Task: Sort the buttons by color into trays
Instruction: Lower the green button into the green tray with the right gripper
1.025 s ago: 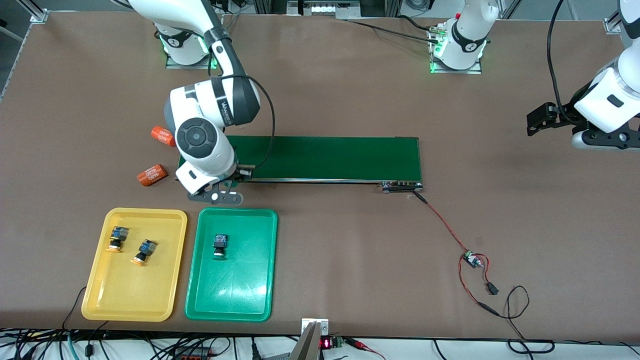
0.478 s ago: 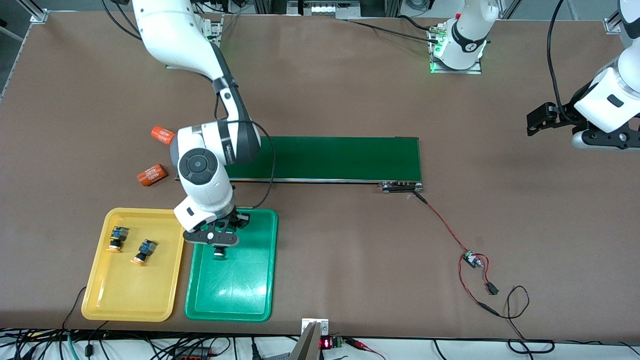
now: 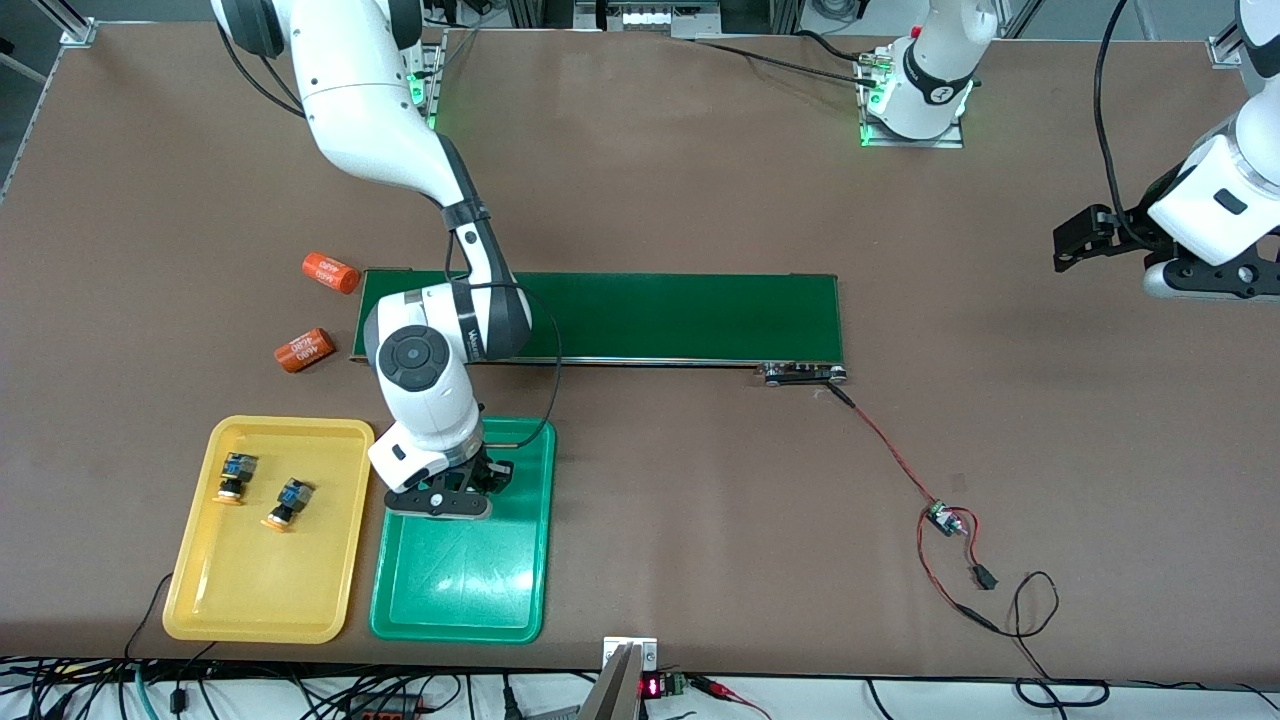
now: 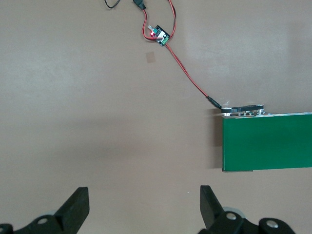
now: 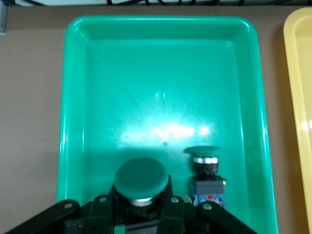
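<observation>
R jaws clamp green-cap button (image 5: 141, 187) over green tray (image 5: 161, 73), L jaws wide.

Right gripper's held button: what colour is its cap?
Green, clearest in the right wrist view: the button in the right gripper has a round green cap.

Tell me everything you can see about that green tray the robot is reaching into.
The green tray is a shallow, glossy plastic rectangle with rounded corners and a raised rim. It lies flat on the brown table, beside the yellow tray and nearer the front camera than the dark-green belt. One green-capped button lies on its floor. The right claw hangs over it, shut on a second green-capped button.
</observation>
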Controlling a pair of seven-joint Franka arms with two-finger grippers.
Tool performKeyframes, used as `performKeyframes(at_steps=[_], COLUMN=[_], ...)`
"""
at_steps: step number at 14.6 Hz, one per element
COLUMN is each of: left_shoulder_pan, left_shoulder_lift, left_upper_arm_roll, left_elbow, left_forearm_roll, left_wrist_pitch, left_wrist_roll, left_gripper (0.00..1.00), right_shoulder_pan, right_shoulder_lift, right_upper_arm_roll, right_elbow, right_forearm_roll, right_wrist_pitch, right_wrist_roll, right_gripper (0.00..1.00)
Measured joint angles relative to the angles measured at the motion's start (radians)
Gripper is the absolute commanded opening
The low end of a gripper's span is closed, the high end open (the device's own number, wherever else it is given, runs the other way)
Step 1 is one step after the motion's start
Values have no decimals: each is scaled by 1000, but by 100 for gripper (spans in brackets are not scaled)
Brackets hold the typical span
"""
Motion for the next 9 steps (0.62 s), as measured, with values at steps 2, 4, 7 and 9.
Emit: performKeyframes(at_steps=[2,4,7,9], left_shoulder_pan=[0,0,-1,-1], left_shoulder_lift=[0,0,-1,-1], left_upper_arm_roll=[0,-1,-1,-1], left_elbow=[0,1,4,5], left_forearm_roll=[0,0,0,0], left_wrist_pitch=[0,0,0,0], left_wrist_roll=[0,0,0,0], left_gripper=[100,100,100,100], right_shoulder_pan=[-22,-28,-28,-29], right_shoulder_lift=[16,41,84,95], right_upper_arm_roll=[14,18,22,28], right_elbow=[15,17,18,21], right_forearm_roll=[0,0,0,1], right_wrist_pitch=[17,56,108,114], right_wrist_roll=[-6,-12,-13,-13], right_gripper=[6,6,17,100])
